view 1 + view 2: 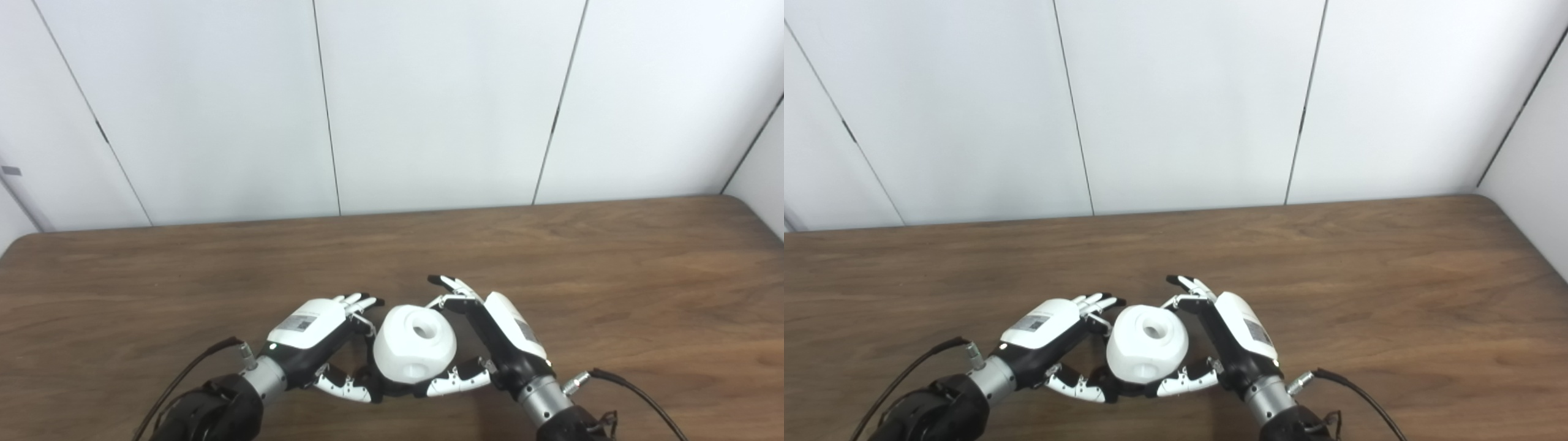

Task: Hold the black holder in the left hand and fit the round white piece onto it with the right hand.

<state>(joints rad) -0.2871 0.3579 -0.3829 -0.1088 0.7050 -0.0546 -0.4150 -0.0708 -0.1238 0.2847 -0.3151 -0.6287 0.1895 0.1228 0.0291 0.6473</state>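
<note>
Left eye view: a round white plastic piece (414, 351) with a hole on top and another low on its front sits between both hands above the brown wooden table (612, 275). The left hand (318, 343) cups its left side, thumb curled underneath; the right hand (490, 337) cups its right side, thumb also beneath, its upper fingers (450, 285) extended and apart from the piece. A dark part shows under the piece, too hidden to identify as the black holder.

Right eye view: the same grouping sits further left. The piece (1146, 352) touches both thumbs. Whether either hand grips firmly cannot be told. Both forearms are cut off at the bottom edge.
</note>
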